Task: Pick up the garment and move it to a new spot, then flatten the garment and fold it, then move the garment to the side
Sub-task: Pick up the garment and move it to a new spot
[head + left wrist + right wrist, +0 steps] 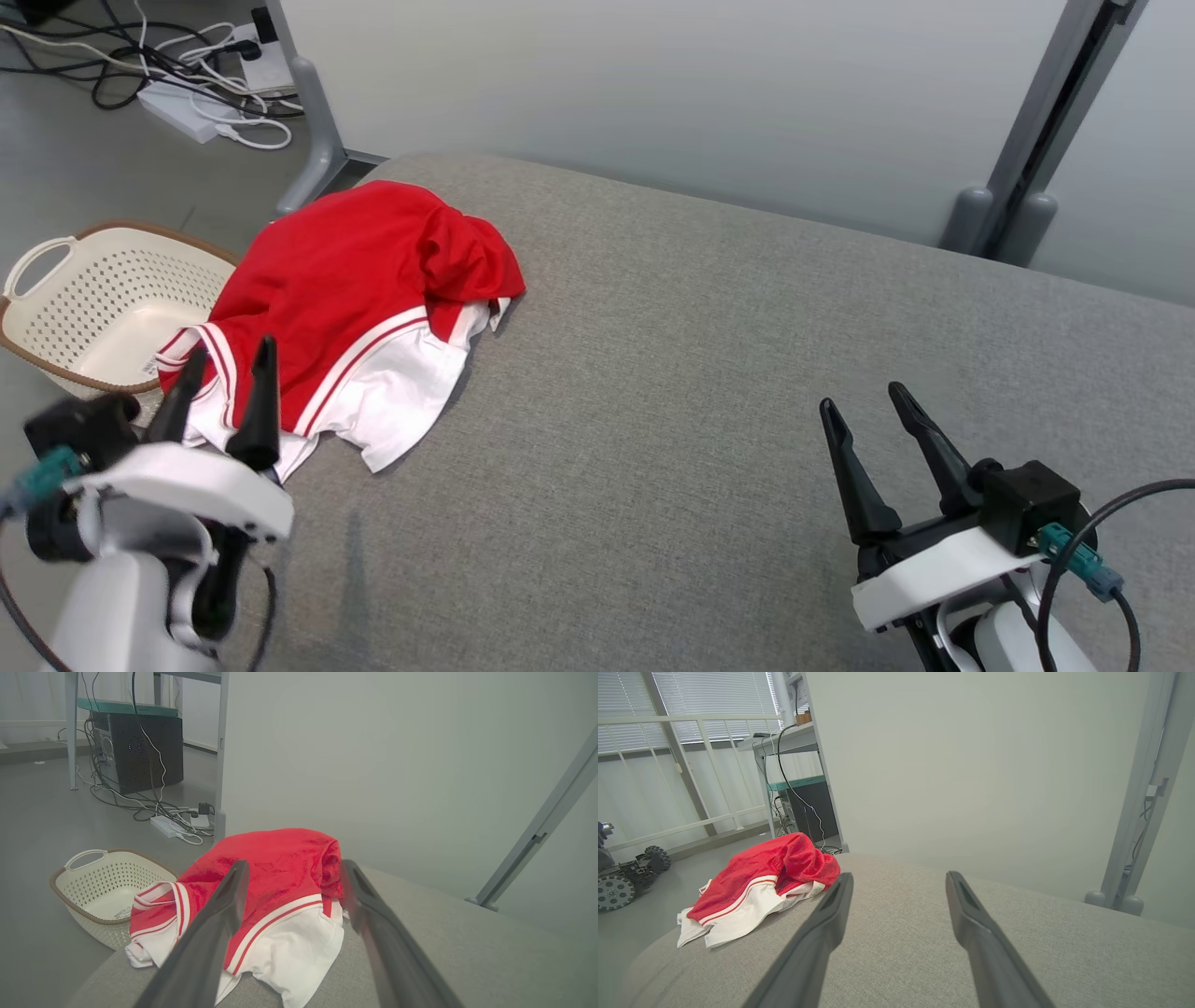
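Red garment point(345, 280) beyond left end effector point(233, 349)

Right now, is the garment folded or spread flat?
Neither. The garment lies crumpled in a heap on the grey surface, red cloth bunched up over the white parts.

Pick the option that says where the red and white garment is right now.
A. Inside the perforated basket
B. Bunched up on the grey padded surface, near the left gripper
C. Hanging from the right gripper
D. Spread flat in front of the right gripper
B: the garment lies bunched on the grey padded surface just ahead of the open left gripper, while the right gripper is open and holds nothing.
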